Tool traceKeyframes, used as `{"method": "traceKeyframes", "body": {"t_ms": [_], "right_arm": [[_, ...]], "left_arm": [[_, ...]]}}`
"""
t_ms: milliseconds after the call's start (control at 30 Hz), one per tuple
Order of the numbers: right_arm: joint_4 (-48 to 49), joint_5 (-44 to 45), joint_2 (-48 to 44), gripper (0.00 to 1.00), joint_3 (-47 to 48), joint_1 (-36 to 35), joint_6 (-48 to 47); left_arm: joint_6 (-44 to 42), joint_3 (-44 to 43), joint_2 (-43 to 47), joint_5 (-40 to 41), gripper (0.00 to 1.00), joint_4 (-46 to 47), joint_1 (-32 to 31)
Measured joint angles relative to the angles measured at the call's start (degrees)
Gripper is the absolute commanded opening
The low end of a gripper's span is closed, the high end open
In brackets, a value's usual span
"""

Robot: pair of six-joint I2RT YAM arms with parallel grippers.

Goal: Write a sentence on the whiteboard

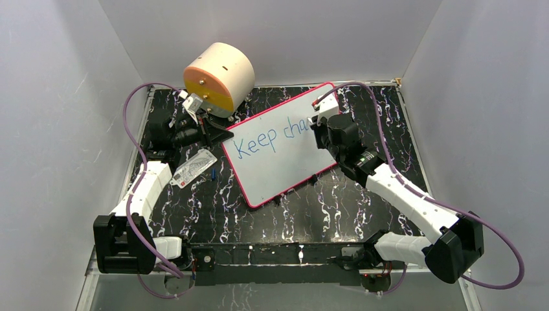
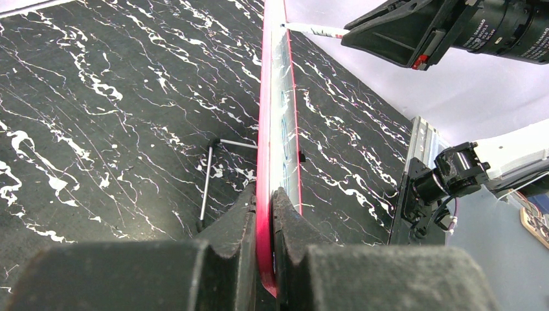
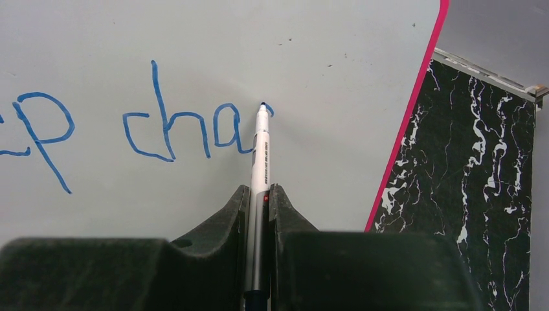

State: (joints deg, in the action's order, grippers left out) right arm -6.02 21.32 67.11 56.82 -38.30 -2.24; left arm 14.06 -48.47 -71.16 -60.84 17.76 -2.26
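Observation:
The whiteboard (image 1: 278, 170) lies tilted on the black marbled table, its pink-red border showing. My left gripper (image 1: 222, 137) is shut on the board's left edge; the left wrist view shows that edge (image 2: 262, 129) clamped between the two fingers, left gripper (image 2: 264, 194). The sentence (image 1: 268, 137) reads "Keep cha" in blue. My right gripper (image 1: 322, 120) is shut on a white marker (image 3: 261, 149), whose blue tip touches the board (image 3: 194, 39) just right of the last "a" (image 3: 230, 133). In the right wrist view the gripper (image 3: 259, 189) pinches the marker's barrel.
A cream and orange cylinder (image 1: 219, 78) stands behind the left gripper. A small printed card (image 1: 193, 170) and a short blue item (image 1: 213, 173) lie left of the board. A thin metal rod (image 2: 206, 188) props the board from behind. Grey walls enclose the table.

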Motion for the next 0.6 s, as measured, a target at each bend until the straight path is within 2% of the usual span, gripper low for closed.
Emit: {"method": "traceKeyframes", "body": {"t_ms": [600], "right_arm": [[-1.64, -2.12, -0.04, 0.0, 0.07, 0.04, -0.15]], "left_arm": [[0.0, 0.0, -0.02, 0.2, 0.0, -0.11, -0.02]]}}
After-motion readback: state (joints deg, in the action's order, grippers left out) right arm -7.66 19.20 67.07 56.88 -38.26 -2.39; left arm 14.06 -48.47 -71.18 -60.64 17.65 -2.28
